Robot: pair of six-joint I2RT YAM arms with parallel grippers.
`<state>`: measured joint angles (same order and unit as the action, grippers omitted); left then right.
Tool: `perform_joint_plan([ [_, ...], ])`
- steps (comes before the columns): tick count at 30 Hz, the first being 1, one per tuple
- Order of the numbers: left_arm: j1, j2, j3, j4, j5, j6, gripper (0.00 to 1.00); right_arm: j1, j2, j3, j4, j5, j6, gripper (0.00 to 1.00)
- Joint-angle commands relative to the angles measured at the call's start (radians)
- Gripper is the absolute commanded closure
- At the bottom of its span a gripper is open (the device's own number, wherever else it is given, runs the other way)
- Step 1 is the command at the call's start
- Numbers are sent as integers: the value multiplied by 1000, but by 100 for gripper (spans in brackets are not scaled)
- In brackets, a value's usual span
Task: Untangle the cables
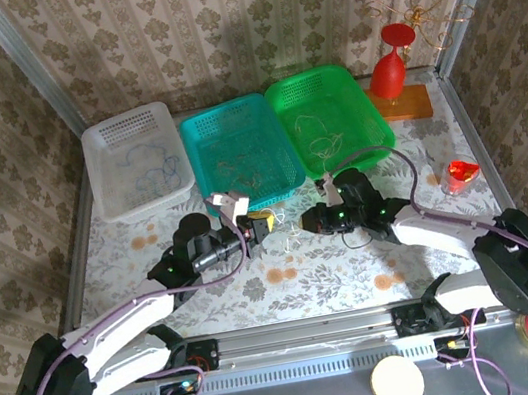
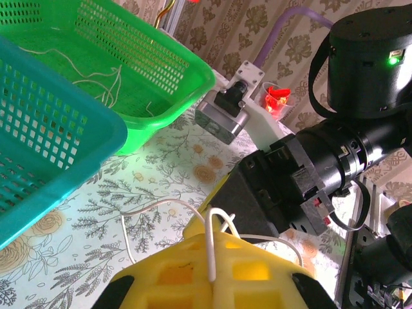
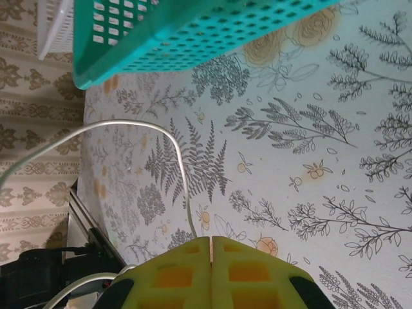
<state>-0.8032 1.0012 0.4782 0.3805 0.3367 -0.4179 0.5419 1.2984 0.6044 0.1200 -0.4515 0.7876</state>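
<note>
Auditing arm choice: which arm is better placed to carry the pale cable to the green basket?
Right, likely: the right gripper, shut on the pale cable, sits nearer the green basket than the left gripper.

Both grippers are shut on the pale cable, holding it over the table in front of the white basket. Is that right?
No. The left gripper and right gripper are both shut on the pale cable over the table, but in front of the teal basket, not the white basket. The top external view shows it.
</note>
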Motion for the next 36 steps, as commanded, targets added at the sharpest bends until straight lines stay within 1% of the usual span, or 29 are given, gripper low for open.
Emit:
perform_joint_plan([
  [1,5,-27,-14,-5,0,-2,100,-46,-79,60,-90,23,-47,100],
  [6,5,-26,-56,-4,-15,-1,100,-122,-176,170,-239,36,-114,100],
  [10,7,-18,-93,6,-28,-4,100,-139,-226,314,-342,35,-163,100],
  [16,7,19,-116,31,-34,-1,100,-138,-246,503,-388,-3,-176,100],
  [19,7,38,-115,45,-33,-1,100,-132,-246,569,-389,-33,-169,100],
  [20,7,43,-112,48,-33,2,98,-126,-246,586,-389,-39,-168,100],
  [24,6,56,-99,70,-30,8,86,-103,-241,635,-397,-58,-170,100],
  [31,6,86,-79,73,-16,17,58,-86,-237,683,-423,-46,-194,100],
  [36,7,82,-94,66,-28,20,42,-86,-231,726,-444,-42,-213,100],
])
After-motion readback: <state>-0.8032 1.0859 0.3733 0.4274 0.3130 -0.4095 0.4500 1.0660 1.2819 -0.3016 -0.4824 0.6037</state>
